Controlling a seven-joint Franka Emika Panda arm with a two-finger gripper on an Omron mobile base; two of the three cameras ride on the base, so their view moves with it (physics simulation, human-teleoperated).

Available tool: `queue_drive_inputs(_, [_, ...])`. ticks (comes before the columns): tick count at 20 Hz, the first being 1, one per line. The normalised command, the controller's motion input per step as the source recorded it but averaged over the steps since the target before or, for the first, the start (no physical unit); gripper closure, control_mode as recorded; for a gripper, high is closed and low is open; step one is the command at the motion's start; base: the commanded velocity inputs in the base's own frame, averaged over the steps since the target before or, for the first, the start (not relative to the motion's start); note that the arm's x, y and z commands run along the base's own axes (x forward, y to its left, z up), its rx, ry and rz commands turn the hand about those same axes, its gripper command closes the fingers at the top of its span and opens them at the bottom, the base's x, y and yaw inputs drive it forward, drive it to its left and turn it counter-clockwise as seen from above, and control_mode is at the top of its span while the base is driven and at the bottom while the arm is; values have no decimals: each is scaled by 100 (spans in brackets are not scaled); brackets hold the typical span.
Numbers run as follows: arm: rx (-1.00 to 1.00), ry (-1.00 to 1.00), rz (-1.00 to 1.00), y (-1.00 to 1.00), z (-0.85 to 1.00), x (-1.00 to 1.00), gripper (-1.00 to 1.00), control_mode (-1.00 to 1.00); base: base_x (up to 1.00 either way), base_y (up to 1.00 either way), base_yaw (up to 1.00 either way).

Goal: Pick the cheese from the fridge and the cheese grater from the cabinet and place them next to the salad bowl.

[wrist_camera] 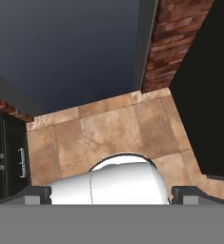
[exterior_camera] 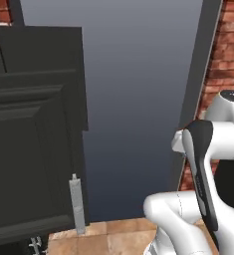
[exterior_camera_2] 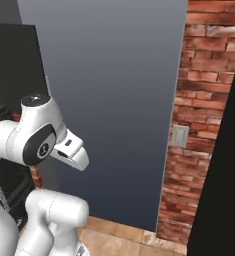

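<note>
Cabinet [exterior_camera: 34, 149] door stands left of grey wall [exterior_camera: 138, 99].

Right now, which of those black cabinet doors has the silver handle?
The raised-panel cabinet door at the left, with the silver bar handle at its lower edge; the plain black panel above it shows none.

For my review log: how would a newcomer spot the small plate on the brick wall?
Start at the red brick wall right of the large grey-blue panel. The wall plate sits on its left part, about halfway up. It is a small pale grey rectangle, the one smooth patch among the bricks.
</note>
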Motion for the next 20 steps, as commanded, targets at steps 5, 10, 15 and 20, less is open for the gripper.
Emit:
queue_drive_inputs(5, [0, 0, 0, 0, 0, 0, -100, 100, 26, -5, 22])
queue_drive_inputs(10, [0, 0, 0, 0, 0, 0, -100, 100, 32, 0, 40])
queue_drive_inputs(15, [0, 0, 0, 0, 0, 0, -100, 100, 30, 0, 35])
queue_drive_inputs(20, [0, 0, 0, 0, 0, 0, -100, 100, 22, 0, 34])
